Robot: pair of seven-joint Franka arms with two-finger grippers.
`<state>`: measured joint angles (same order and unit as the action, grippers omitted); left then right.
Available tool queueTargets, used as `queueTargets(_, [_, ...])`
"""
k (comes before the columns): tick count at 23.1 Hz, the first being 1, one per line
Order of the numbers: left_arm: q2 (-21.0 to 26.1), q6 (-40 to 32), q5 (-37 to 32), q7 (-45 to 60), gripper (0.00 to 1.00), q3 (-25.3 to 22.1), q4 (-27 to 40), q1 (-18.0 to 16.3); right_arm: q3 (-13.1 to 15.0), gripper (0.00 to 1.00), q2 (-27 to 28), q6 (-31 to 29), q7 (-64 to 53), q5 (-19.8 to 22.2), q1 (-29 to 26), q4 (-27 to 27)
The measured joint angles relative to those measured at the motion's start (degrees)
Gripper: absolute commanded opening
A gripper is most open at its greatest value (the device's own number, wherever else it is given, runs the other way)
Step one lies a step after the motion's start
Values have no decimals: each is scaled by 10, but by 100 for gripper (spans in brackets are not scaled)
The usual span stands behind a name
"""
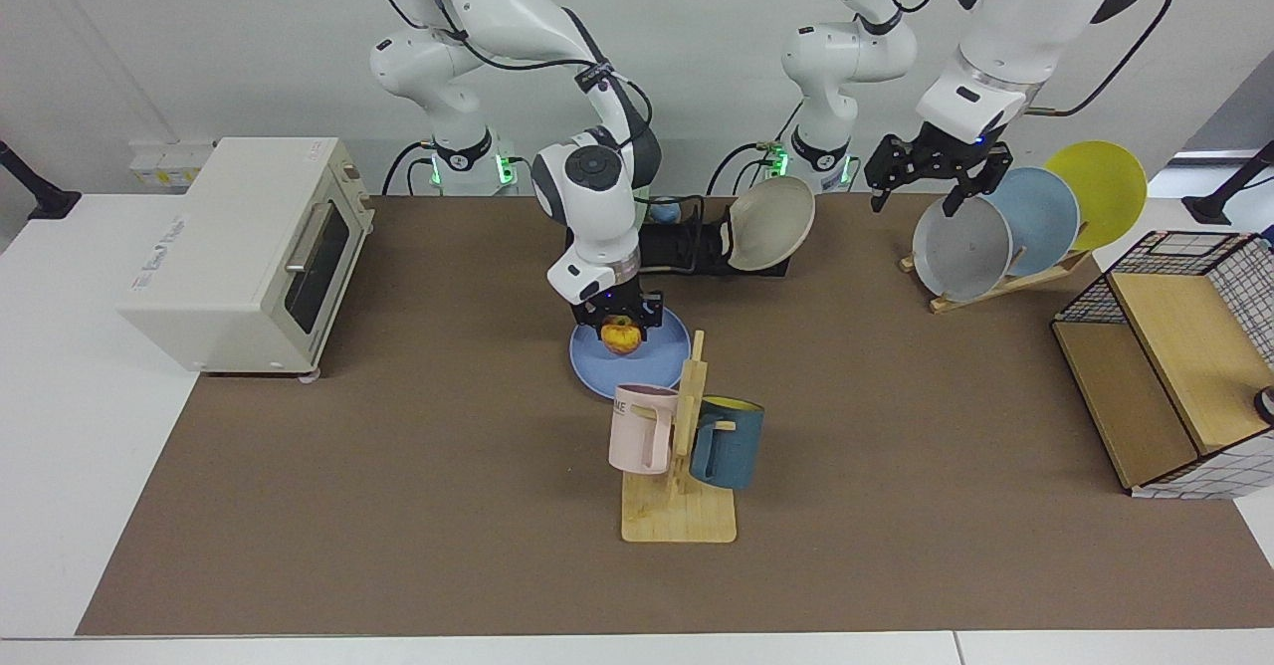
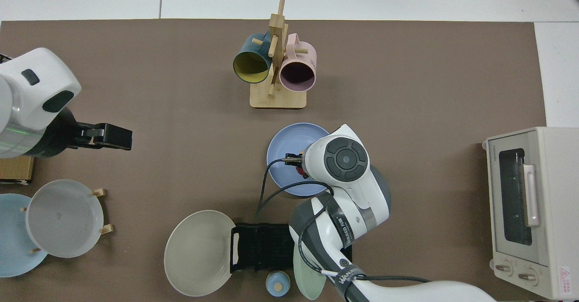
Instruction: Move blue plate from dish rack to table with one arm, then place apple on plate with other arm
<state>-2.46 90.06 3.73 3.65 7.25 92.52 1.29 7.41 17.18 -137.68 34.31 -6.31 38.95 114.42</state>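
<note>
Facing view: table [image 1: 398, 506], brown mat with white edges, before a plain pale wall; oven [image 1: 239, 252], cream, at the mat's edge, small blue lettering on its side not legible; a red warning sticker on its front corner in the top view, text too small to read; wire-and-wood shelf [image 1: 1174, 376], cut off by the frame's edge; right arm [image 1: 587, 177], white, reaching from its base down over the middle of the mat, black cuff lettered "WANEED" in the top view, part of the word wrapped out of sight; left arm [image 1: 1005, 38], raised beside the wooden stand [image 1: 995, 282], upper part out of frame; stand carrying grey, pale blue and yellow plates; dish rack [image 1: 687, 247], black, partly hidden behind the right arm, a beige plate [image 1: 768, 237] leaning at one end; green plate [image 2: 310, 270] in the rack seen only from above, mostly covered by the arm; blue plate [image 1: 647, 361], flat on the mat between rack and mug tree [image 1: 682, 476]; tree holding a pink mug [image 1: 642, 428], lettered "ME" with the rest hidden, and a teal mug [image 1: 727, 443]; left gripper [image 1: 936, 177], fingers spread, nothing between them, above the grey plate; right gripper [image 1: 620, 324], fingers clamped on the apple [image 1: 621, 334], low over the blue plate; whether the apple touches the plate cannot be told; in the top view the apple is almost wholly hidden under the wrist.
</note>
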Motion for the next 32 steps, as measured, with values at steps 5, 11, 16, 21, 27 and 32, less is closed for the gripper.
queueTargets(5, [6,-7,0,-5,100,-7,-21,1,-1,100,0,0,0,0,2,3])
queueTargets(11, [4,-24,0,-10,100,-9,-32,-1,0,100,0,-2,0,0,1,1])
queueTargets(16, [1,-35,0,-15,100,-16,-33,-13,9,100,-3,5,-1,8,-11,-16])
queueTargets(21, [1,-35,0,-16,100,-17,-33,-24,11,100,-28,60,-54,22,-64,-44])
queueTargets(27, [0,-41,0,-16,100,-18,-34,-26,13,100,-92,155,-197,22,-169,-59])
queueTargets(32, [-1,-50,0,-16,100,-18,-34,-26,14,100,-135,214,-289,22,-241,-60])
